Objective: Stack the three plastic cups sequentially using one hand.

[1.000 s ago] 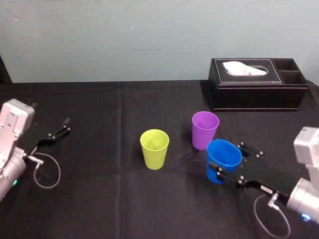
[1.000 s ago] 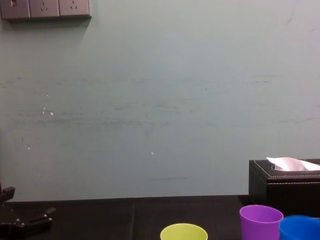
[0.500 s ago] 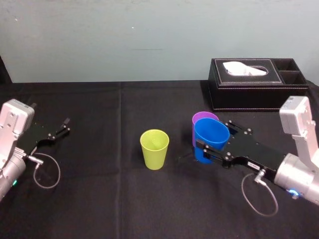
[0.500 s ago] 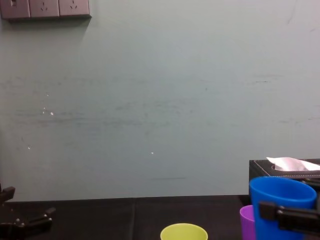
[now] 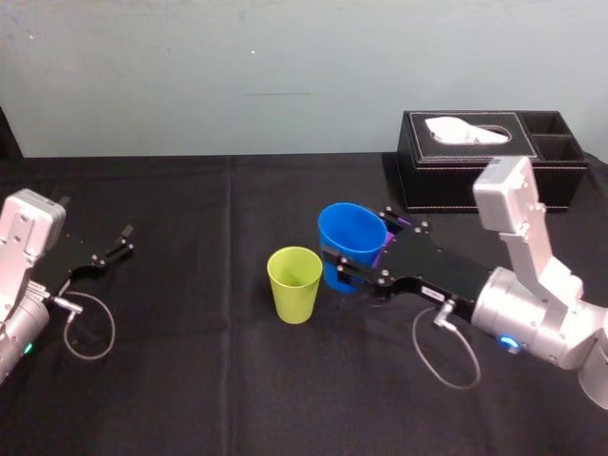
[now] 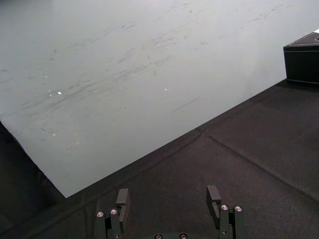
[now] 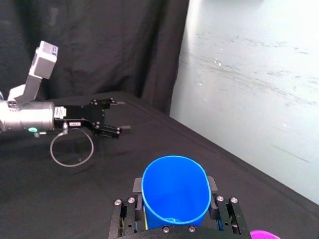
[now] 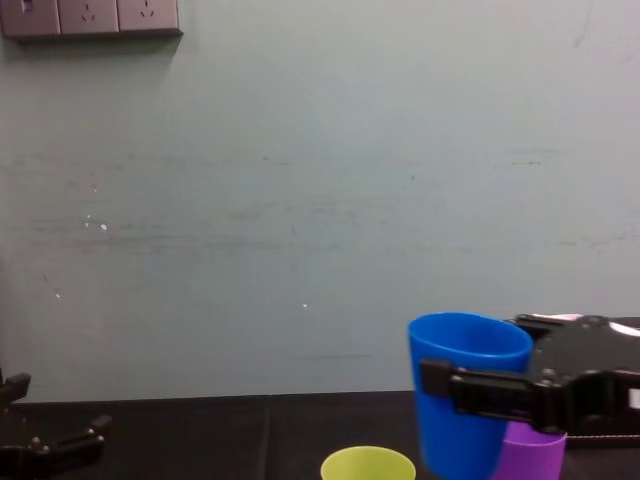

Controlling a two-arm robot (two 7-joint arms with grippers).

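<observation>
Right tool [image 5: 359, 245] carrying the blue tapered plastic cup [image 5: 350, 237] in the middle of the black-cloth counter [image 5: 190, 380].

The right tool, on its silver-grey arm, is clenched on the blue cup, one finger on each side of the wall below the rim. The cup is upright with its mouth open upward. It is held raised, with its rim well above the rims of the other two cups in the chest view. The yellow-green plastic cup [image 5: 294, 283] stands on the counter just to its left and slightly nearer. The purple plastic cup [image 8: 530, 455] stands just to its right, mostly hidden behind the tool. A black tissue box [image 5: 489, 161] sits at the far right. The left tool [image 5: 122, 242] rests at the left edge, fingers spread and released.
</observation>
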